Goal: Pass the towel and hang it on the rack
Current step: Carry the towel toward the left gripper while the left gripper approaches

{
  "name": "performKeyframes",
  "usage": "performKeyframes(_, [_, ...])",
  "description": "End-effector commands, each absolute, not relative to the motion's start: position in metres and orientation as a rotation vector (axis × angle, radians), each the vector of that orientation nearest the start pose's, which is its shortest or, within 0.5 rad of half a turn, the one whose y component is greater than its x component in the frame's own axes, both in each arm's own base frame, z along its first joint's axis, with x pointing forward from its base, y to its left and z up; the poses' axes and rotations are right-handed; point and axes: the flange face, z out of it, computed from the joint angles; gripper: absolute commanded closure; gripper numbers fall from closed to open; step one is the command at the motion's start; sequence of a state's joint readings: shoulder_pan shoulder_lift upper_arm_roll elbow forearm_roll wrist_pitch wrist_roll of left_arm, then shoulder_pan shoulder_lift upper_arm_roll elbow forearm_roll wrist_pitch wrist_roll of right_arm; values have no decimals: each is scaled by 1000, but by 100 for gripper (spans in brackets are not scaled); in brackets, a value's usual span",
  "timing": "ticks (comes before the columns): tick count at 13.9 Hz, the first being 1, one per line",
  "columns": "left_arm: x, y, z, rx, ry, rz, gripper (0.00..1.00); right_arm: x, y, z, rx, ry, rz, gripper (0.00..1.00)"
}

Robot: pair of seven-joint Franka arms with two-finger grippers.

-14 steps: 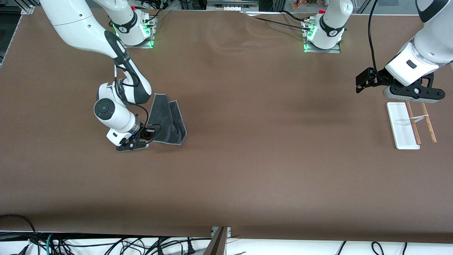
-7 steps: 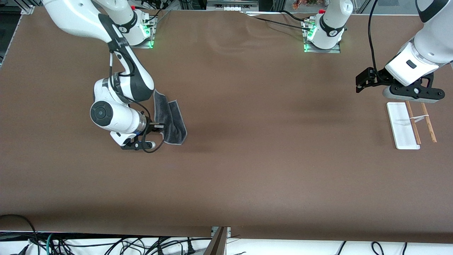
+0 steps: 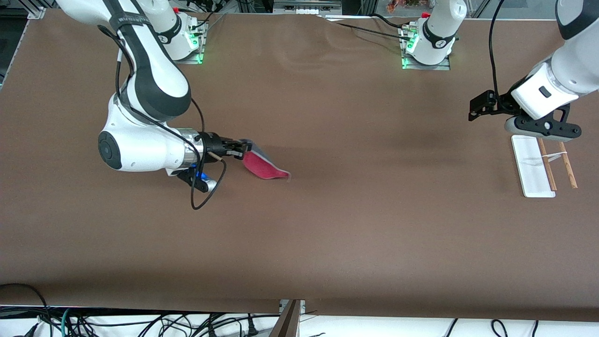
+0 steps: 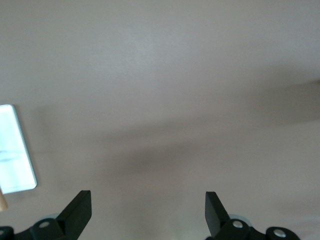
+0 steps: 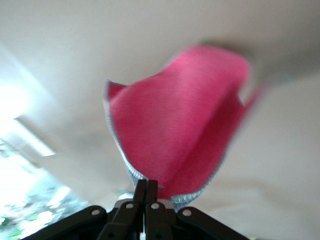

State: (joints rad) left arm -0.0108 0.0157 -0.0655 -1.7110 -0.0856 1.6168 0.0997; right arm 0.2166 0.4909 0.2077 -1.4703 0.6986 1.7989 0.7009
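Observation:
My right gripper (image 3: 242, 149) is shut on one edge of the towel (image 3: 264, 166) and holds it in the air over the table toward the right arm's end. The towel's pinkish-red face shows, with a pale grey edge. In the right wrist view the towel (image 5: 180, 130) hangs out from my shut right gripper (image 5: 146, 186). The rack (image 3: 538, 164), a white tray base with two thin wooden rods, stands at the left arm's end. My left gripper (image 3: 543, 131) hovers open and empty high over the table, beside the rack. In the left wrist view my left gripper (image 4: 148, 205) is open, and the rack's white base (image 4: 15, 147) shows at the edge.
The brown table cover (image 3: 351, 210) is bare apart from these things. Both arm bases stand at the edge farthest from the front camera. Cables lie along the edge nearest the front camera, below the table.
My right gripper has lifted the towel off the table and swung it toward the middle, turning its pinkish-red face into view. The left arm has barely moved.

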Motion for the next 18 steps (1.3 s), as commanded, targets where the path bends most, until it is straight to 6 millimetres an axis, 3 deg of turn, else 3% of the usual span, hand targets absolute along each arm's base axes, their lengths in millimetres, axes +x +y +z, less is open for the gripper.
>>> performKeyframes(1, [568,-47,539,-3222,518,205,0,608,358,443,-2148,821,884,100])
performKeyframes(5, [566,-67,532,-3331,818,192,0,601,419,486,-1810,1101,975,100])
performKeyframes(8, [580,-74,502,-3466,1170,129,0,592,457,514,-1609,1212,1023,100])
performKeyframes(11, [590,-88,475,-3488,1526,22,0,572,495,534,-1503,1286,995,100])
performKeyframes(15, [605,-101,438,-3443,1962,-220,0,563,508,539,-1480,1305,995,100])
performKeyframes(18, [613,-110,418,-3327,2292,-572,0,558,515,540,-1471,1308,975,100])
